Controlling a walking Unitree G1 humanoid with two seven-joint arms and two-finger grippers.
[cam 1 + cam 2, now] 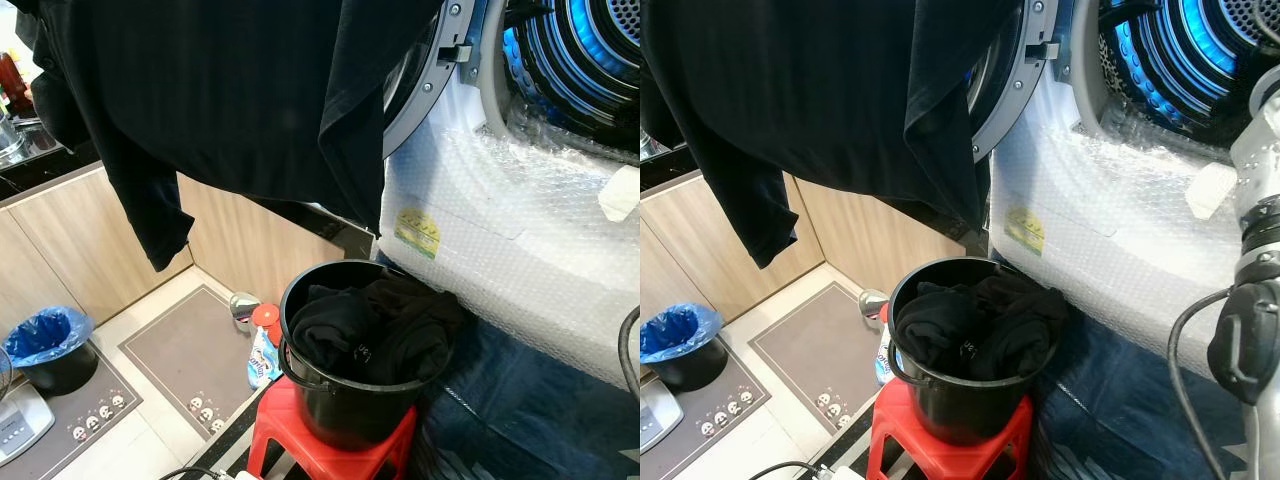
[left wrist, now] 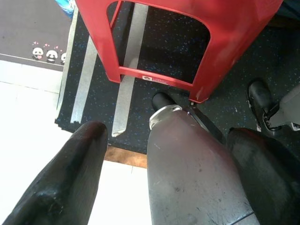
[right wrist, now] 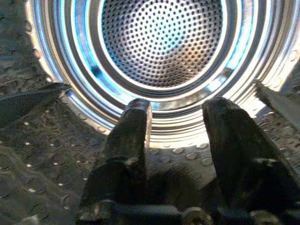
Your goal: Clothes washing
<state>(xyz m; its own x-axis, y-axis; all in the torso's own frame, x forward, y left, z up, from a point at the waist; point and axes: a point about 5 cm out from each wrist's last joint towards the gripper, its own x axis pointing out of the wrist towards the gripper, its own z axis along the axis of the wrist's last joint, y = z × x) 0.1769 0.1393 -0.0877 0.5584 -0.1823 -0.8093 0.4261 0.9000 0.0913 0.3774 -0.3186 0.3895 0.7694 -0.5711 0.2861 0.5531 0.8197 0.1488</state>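
Black garment (image 1: pixel 230 100) hanging spread across the upper part of the head views, draped in front of the open door (image 1: pixel 425 75) of the washing machine (image 1: pixel 500 230), one sleeve trailing down toward the wooden cabinet (image 1: pixel 60 240) away from the machine. Just below and in front of the machine's bubble-wrapped front: black bucket (image 1: pixel 350 400), heaped with more dark clothes (image 1: pixel 375 325), standing on a red stool (image 1: pixel 330 450). Yellow-green sticker (image 1: pixel 417 232) on the wrap, just above the bucket. Drum (image 1: pixel 585 55) of the machine lit blue inside, ribbed steel showing. Right gripper (image 3: pixel 176 117) reached into that drum, fingers parted a moderate way with nothing between them, perforated back wall straight ahead. Right arm (image 1: pixel 1255 290) silver and black, rising along the machine's front with a black cable looping beside it. Left gripper (image 2: pixel 164 154) hanging low beside the stool, pointed at the dark speckled mat (image 2: pixel 154 42) under the stool's legs, fingers spread wide and holding nothing. On the floor beyond the bucket, farther from the machine: grey rug (image 1: pixel 190 350) with small panda prints, a plastic bottle (image 1: pixel 262 355) lying by it, and a blue-lined bin (image 1: pixel 50 345) near the cabinet.
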